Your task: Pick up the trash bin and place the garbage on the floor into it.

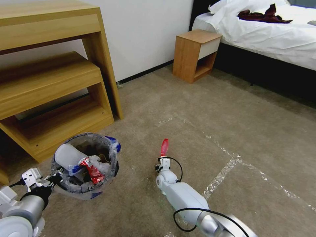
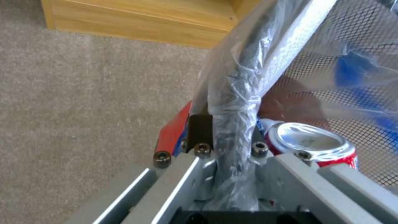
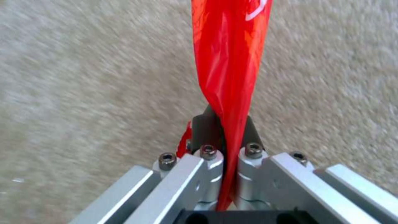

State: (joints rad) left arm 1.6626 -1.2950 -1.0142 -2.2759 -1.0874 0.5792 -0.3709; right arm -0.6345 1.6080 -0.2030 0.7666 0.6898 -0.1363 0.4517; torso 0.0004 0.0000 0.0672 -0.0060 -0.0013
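Left gripper (image 1: 58, 177): clamped on trash bin (image 1: 86, 191) rim.
Right gripper (image 1: 163, 160): pinching red wrapper (image 1: 164, 147).
Surroundings: wooden shelf (image 1: 49, 82), nightstand (image 1: 194, 54), bed (image 1: 273, 33); taped carpet (image 1: 230, 125).

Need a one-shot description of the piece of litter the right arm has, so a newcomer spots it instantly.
Start at the wooden shelf unit on the left; the trash bin stands before it with the left tool clamped on its rim. Right of it, the right tool pinches a red wrapper: the thin, glossy red strip sticking out beyond its tip above the carpet.
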